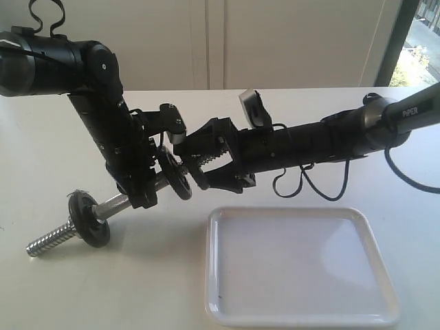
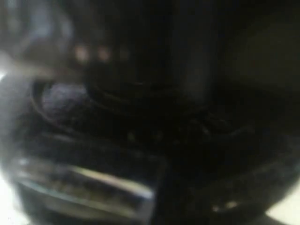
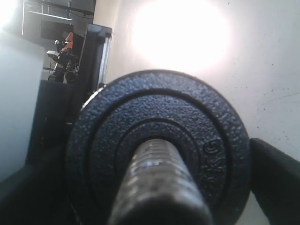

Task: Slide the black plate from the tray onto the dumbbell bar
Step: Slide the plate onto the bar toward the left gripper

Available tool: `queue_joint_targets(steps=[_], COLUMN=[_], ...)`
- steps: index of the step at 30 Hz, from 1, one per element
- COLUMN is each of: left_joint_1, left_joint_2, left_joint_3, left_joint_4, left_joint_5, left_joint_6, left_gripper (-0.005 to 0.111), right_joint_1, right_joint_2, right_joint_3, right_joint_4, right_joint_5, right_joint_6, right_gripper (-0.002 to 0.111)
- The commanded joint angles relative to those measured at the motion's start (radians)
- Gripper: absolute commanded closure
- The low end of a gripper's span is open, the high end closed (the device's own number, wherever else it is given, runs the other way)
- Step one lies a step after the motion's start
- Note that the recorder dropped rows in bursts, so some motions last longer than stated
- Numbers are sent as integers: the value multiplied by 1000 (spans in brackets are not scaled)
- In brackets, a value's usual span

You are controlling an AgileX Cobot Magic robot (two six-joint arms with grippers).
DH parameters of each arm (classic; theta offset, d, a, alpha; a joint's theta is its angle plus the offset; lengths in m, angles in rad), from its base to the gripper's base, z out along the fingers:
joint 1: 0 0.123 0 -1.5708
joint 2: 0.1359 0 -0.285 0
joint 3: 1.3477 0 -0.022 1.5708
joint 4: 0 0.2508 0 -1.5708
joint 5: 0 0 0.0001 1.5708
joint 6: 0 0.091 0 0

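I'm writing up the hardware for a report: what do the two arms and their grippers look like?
Both arms are black with tubular links. The left arm has rounded joint housings and a looped black cable at its top. The right arm bears white PIPER lettering, a grey collar, loose black cables hanging below, and a small grey camera module. The right gripper has blocky black fingers.

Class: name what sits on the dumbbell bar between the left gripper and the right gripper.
The black plate threaded on the dumbbell bar, between the left gripper and right gripper; the exterior view shows it.

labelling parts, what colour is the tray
White and glossy, best seen in the exterior view: tray.
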Motion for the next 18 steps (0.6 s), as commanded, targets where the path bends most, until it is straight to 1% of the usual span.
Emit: queue_joint_targets(steps=[1,9,11,12,14,17,18], left_joint_1=[-1,-1,-1,-1,-1,-1,-1], left_joint_2=[-59,-59,-59,-59,-59,-59,-59], left_joint_3=[-28,-28,-28,-28,-28,-28,-28], left_joint_4=[-64,-64,-64,-64,-64,-64,-64], left_joint_5=[-13,-13,-13,-13,-13,-13,-13], left_joint_6=[-7,-7,-7,-7,-7,-7,-7], left_gripper=[107,107,107,107,107,107,107], right_joint_1=[26,45,47,47,47,47,47], right_joint_2=[-4,-4,-4,-4,-4,-4,-4], right_joint_3=[-6,-6,-6,-6,-6,-6,-6], right_joint_4=[24,25,25,25,25,19,16], right_joint_5=[59,59,59,59,59,59,59], right_joint_6=[-14,-21,-21,-21,-21,-28,-33], right_gripper=[108,108,102,98,84,53,45])
